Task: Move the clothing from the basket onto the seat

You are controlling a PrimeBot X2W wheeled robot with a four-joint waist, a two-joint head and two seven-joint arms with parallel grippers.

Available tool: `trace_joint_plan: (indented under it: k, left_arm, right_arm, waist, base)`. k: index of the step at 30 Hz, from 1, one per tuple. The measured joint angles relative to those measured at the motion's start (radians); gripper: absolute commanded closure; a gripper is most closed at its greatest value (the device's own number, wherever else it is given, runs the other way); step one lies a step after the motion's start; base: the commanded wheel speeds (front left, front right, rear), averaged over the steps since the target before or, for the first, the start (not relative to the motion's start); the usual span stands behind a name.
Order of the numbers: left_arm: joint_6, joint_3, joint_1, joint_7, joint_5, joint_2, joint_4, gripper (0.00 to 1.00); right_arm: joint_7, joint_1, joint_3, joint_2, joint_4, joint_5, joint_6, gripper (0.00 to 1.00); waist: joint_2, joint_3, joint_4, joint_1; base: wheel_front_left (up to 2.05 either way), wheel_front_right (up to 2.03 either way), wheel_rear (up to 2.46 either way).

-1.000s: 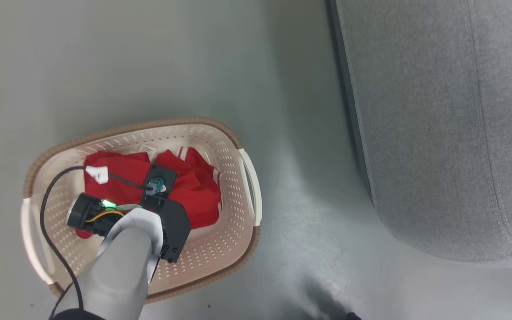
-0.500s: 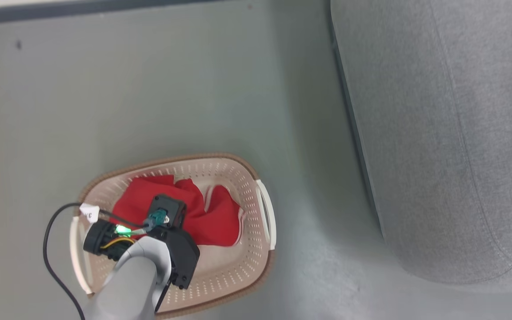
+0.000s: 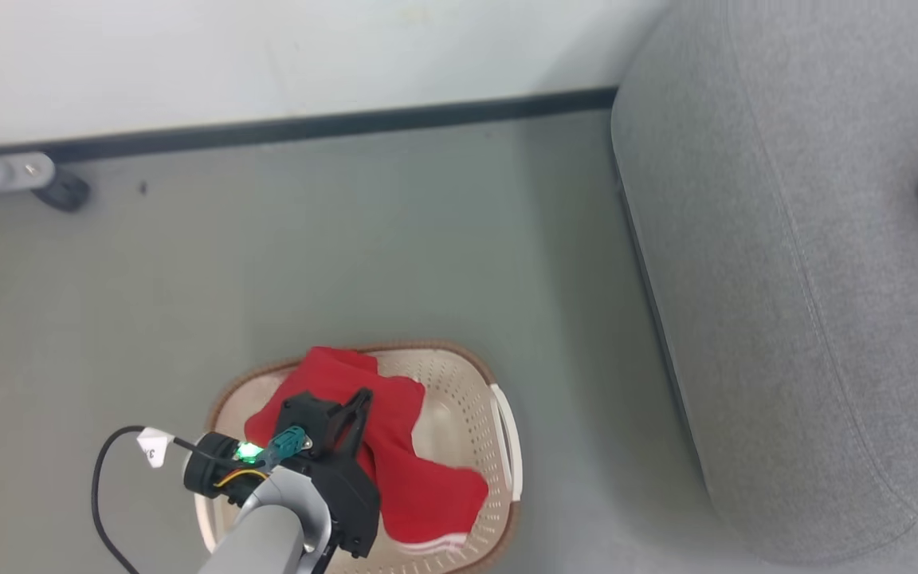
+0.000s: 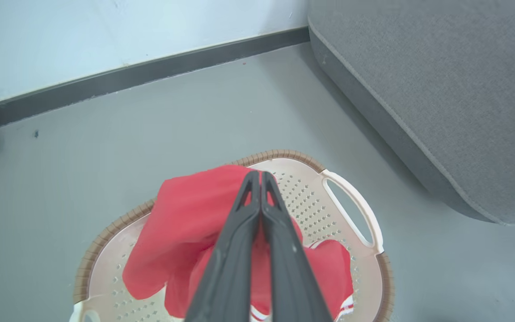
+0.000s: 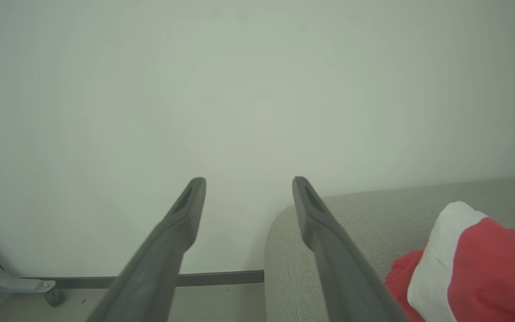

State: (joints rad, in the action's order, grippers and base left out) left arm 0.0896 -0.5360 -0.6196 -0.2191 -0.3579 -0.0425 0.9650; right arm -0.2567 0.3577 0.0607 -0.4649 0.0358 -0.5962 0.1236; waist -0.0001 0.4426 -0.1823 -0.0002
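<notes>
**Left fingers pinching red cloth over the basket**

My left gripper is pressed together, its two long fingers meeting along their length. The red cloth is caught between them. The cloth bunches around the fingers and hangs down on both sides. In the head view its upper fold covers part of the far rim of the basket. Its lower end, with a white stripe at the edge, lies inside on the perforated bottom.

The basket stands on the grey floor, with one loop handle facing the seat. The seat is to my right of the basket and apart from it, with bare floor between them.

My right gripper is spread wide and holds nothing. Its fingers point toward the pale wall above the near end of the seat. In the head view it shows at the right edge, over the seat.

A red-and-white garment lies on the seat just beside my right fingers. I cannot tell whether it touches them.

A dark skirting runs along the foot of the wall. A small caster sits on the floor near it, well apart from the basket.
</notes>
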Motion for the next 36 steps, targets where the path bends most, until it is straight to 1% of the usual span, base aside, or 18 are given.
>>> trace_joint_plan:
  k: [10,14,25,28,36]
  left_arm:
    - [0.008,-0.022,0.027,-0.013,-0.038,0.001,-0.145,1.0]
    - [0.009,-0.021,0.028,-0.017,-0.054,0.002,-0.198,1.0]
    - [0.009,-0.02,0.028,-0.021,-0.055,0.002,-0.332,1.0]
    - [0.008,-0.021,0.028,-0.018,-0.055,0.002,-0.364,1.0]
    - [0.007,-0.038,0.029,0.029,-0.055,0.002,-0.449,1.0]
  right_arm:
    - [0.0,-0.076,0.029,0.001,0.013,0.0,0.0,0.0]
    - [0.0,-0.105,0.049,0.01,0.012,0.0,0.0,0.0]
    - [0.0,-0.19,0.106,0.03,0.007,0.0,0.0,0.0]
    - [0.0,-0.196,0.14,0.03,-0.002,0.0,0.0,0.0]
    - [0.013,-0.209,0.263,0.025,-0.032,0.0,0.0,0.0]
  waist:
    - [0.0,-0.13,0.039,0.0]
    - [0.0001,-0.169,0.051,0.0]
    - [0.0,-0.261,0.074,0.0001]
    - [0.0,-0.283,0.077,0.0001]
    - [0.0,-0.321,0.099,0.0001]
  base:
    - [0.0,0.0,0.0]
    - [0.0,0.0,0.0]
    - [0.0,0.0,0.0]
    - [0.0,0.0,0.0]
    - [0.0,0.0,0.0]
